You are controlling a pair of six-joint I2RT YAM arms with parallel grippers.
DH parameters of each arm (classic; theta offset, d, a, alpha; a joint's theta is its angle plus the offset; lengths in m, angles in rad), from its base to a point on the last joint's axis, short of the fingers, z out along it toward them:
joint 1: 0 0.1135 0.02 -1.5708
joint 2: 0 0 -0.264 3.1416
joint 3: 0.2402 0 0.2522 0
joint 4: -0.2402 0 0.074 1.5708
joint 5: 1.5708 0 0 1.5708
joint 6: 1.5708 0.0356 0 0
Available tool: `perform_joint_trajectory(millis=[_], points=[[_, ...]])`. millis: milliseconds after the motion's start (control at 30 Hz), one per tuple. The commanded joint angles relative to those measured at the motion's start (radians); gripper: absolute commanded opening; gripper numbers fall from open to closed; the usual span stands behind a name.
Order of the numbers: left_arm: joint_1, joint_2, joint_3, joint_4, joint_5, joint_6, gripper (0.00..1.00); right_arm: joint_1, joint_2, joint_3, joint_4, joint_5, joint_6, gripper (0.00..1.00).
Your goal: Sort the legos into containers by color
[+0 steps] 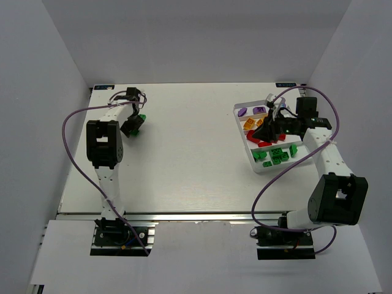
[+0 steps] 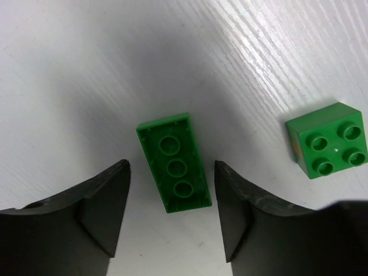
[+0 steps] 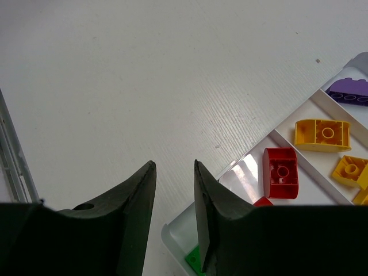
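Your left claw (image 2: 172, 172) stands released, low over the tabletop (image 2: 69, 69). The long green brick (image 2: 174, 163) lies flat between its two fingers with a small gap at each side, so neither finger touches it. The brick is turned with its hollow underside up, and you can see three round tubes inside. A square green brick (image 2: 328, 148) sits apart with its studs up, outside the finger at the right of the wrist view.

I judge the long brick to be light, stiff and not fragile, but its walls are smooth plastic and can slip. Take it on the two long walls, near the middle of the length. It lies a little oblique to the fingers, so it may turn when you pinch.

Your right claw (image 3: 175, 172) is also released, only narrowly, and holds nothing. Just beside it is the corner of the tray (image 3: 179, 221), where a green piece (image 3: 280, 172) lies.
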Motion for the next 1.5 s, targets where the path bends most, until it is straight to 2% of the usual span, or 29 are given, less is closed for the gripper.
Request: perform_joint_trajectory(millis=[0,67,100,200,267,300,367,400,533,600,667,733,767,800,833,867,1000,1133,1300,1467], points=[[0.015,-0.014,-0.001,-0.005,-0.022,-0.005,0.68,-0.001,-0.019,0.007,0.027,-0.004,0.007,0.39],[0.020,-0.019,-0.012,0.004,-0.022,-0.007,0.62,-0.001,-0.021,0.009,0.025,-0.004,0.008,0.39],[0.021,-0.030,-0.024,0.007,-0.021,-0.007,0.53,-0.002,-0.021,0.009,0.025,-0.004,0.008,0.38],[0.021,-0.048,-0.037,0.023,-0.008,0.005,0.40,-0.004,-0.025,0.009,0.025,-0.004,0.007,0.39],[0.021,-0.082,-0.057,0.040,0.005,0.010,0.34,-0.005,-0.031,0.012,0.025,-0.004,0.007,0.39],[0.021,-0.099,-0.067,0.049,0.016,0.019,0.27,-0.008,-0.033,0.012,0.025,-0.004,0.008,0.39],[0.018,-0.161,-0.115,0.084,0.061,0.032,0.21,-0.010,-0.041,0.017,0.025,-0.002,0.010,0.39],[0.006,-0.188,-0.162,0.119,0.096,0.045,0.15,-0.013,-0.044,0.018,0.025,-0.002,0.016,0.39],[-0.074,-0.329,-0.300,0.246,0.209,0.105,0.09,-0.028,-0.060,0.017,0.054,0.002,0.056,0.38],[-0.158,-0.413,-0.354,0.364,0.286,0.178,0.09,-0.039,-0.070,0.015,0.067,0.011,0.088,0.31],[-0.216,-0.482,-0.440,0.455,0.421,0.222,0.09,-0.050,-0.077,0.014,0.088,0.017,0.111,0.23],[-0.290,-0.519,-0.509,0.648,0.572,0.225,0.05,-0.065,-0.090,0.006,0.105,0.030,0.142,0.15],[-0.337,-0.539,-0.575,0.725,0.708,0.199,0.05,-0.077,-0.100,0.003,0.125,0.039,0.154,0.12],[-0.362,-0.541,-0.598,0.862,0.763,0.188,0.05,-0.082,-0.106,-0.002,0.136,0.044,0.166,0.08],[-0.389,-0.539,-0.615,0.929,0.794,0.183,0.05,-0.088,-0.111,-0.008,0.145,0.050,0.192,0.02],[-0.450,-0.521,-0.620,1.002,0.832,0.197,0.05,-0.100,-0.122,-0.011,0.163,0.056,0.205,0.00],[-0.572,-0.426,-0.571,1.151,0.927,0.203,0.06,-0.125,-0.143,-0.020,0.173,0.057,0.223,0.00],[-0.686,-0.305,-0.454,1.219,0.941,0.199,0.08,-0.156,-0.162,-0.028,0.176,0.051,0.234,0.00],[-0.755,-0.147,-0.246,1.198,0.944,0.183,0.10,-0.188,-0.179,-0.035,0.180,0.034,0.246,0.00],[-0.805,-0.030,-0.137,1.179,0.932,0.160,0.11,-0.216,-0.186,-0.046,0.185,0.025,0.246,0.00]])
